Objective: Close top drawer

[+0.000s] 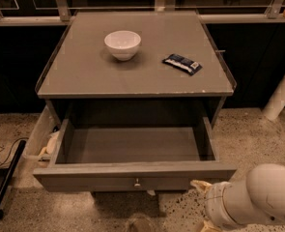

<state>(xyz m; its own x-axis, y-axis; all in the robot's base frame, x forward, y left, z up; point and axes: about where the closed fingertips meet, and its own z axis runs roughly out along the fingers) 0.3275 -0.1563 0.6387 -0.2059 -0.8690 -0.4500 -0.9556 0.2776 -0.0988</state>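
The top drawer of the grey cabinet stands open and empty, with its flat front and small metal knob facing me. My gripper is at the lower right on a white arm, just below and in front of the drawer front's right end. I cannot tell whether it touches the front. The two lower drawer fronts are hidden beneath the open drawer.
A white bowl and a dark snack packet lie on the cabinet top. A clear plastic bin stands at the cabinet's left side, with a black bar and a cable on the floor. A white post stands at the right.
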